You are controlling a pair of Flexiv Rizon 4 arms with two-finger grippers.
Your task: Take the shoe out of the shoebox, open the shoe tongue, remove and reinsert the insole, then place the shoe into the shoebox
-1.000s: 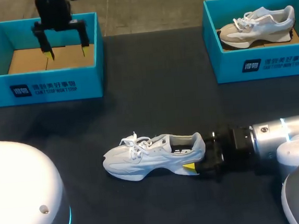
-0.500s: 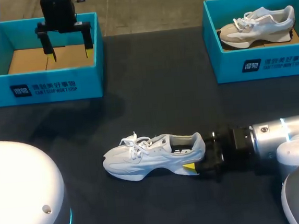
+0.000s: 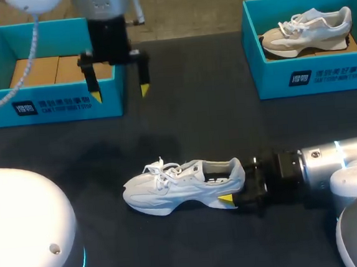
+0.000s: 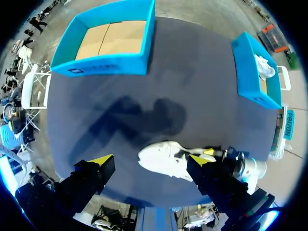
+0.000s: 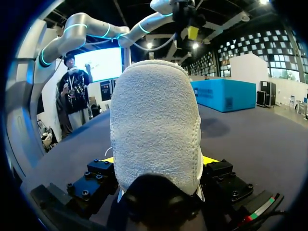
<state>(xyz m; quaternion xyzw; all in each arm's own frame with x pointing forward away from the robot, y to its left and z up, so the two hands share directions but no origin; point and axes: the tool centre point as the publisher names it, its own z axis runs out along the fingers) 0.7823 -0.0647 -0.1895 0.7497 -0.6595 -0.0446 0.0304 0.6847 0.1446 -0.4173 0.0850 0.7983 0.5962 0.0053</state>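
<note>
since a second ago the left arm [image 3: 108,33] has swung out from over the left box [image 3: 51,106] and now hangs above its front wall, near the desk's [image 3: 203,125] far left corner, left jaws spread wide and empty. right jaws grip the heel of the white shoe [image 3: 183,186], upright near the front edge. a second shoe [image 3: 307,31] sits in the right box [image 3: 314,75].

Left fingers [image 3: 93,88] nearer the shoe [image 3: 183,186]
</note>
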